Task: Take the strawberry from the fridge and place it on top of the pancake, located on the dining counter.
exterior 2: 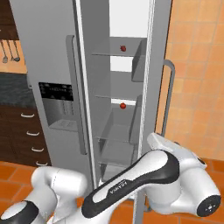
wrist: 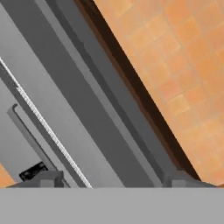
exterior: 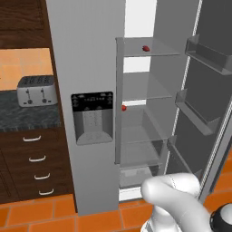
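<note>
Orange floor tiles [exterior: 41, 210] run under the fridge [exterior: 88, 59] in the left base view, with dark wood drawers [exterior: 31, 165] and a speckled wall counter [exterior: 27, 115] to its left carrying a silver toaster [exterior: 37, 89]. The fridge's right door [exterior: 206, 104] stands swung open, its door bins facing the shelves. Two small red things sit inside: one on the top clear shelf [exterior: 146, 48], another at the back left, two shelves below [exterior: 123, 108]; which is the strawberry I cannot tell from here. The white arm [exterior: 174, 199] rises at the lower right, well below both shelves and in front of the open compartment.

From the right base view, an orange tiled wall [exterior 2: 197, 65] stands to the right of the fridge. The same two red items show, one on the upper shelf [exterior 2: 123, 48] and one two shelves beneath [exterior 2: 123, 105]. The arm's elbow and wrist bulk low in the foreground, well apart from either berry.

Looking along the hand, orange tiles [wrist: 175, 65] fill the upper right and grey fridge panels with a white-edged seal [wrist: 48, 131] run diagonally across. The gripper [wrist: 109, 180] shows two dark fingertips [wrist: 48, 179] at the bottom, standing wide apart with nothing between them. No red berry lies ahead of the fingers; they face the door edge and wall.
</note>
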Controlling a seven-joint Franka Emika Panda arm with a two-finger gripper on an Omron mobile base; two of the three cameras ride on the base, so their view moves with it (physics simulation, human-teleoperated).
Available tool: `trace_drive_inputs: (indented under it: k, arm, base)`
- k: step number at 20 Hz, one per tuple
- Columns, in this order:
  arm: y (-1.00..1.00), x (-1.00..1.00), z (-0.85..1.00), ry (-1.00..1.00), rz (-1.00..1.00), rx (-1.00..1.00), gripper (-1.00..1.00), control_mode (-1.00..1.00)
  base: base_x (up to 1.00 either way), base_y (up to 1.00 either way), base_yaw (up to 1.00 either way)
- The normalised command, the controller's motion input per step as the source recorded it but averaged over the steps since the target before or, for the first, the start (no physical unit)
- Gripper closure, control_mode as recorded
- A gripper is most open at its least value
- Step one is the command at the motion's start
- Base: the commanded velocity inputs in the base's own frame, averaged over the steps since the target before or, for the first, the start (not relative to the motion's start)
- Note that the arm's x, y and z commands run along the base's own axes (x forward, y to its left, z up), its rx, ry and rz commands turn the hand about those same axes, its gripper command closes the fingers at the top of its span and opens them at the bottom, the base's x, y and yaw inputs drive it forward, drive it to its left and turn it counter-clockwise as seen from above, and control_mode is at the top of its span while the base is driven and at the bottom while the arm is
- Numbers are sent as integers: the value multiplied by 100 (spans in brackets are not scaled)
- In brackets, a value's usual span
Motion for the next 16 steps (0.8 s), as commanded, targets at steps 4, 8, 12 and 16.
trace_drive_inputs:
  k: [4,8,12,16]
  arm:
    - [93,-79,74,9,0,-5,-100,-100]
    - [100,-44,35,34,-1,-20,-100,-100]
    - [100,-6,0,33,-18,-29,-100,-100]
    - [100,18,0,25,-14,-36,-100,-100]
  base:
    - [0,0,0]
    - [0,0,0]
    - [0,0,0]
    - [0,0,0]
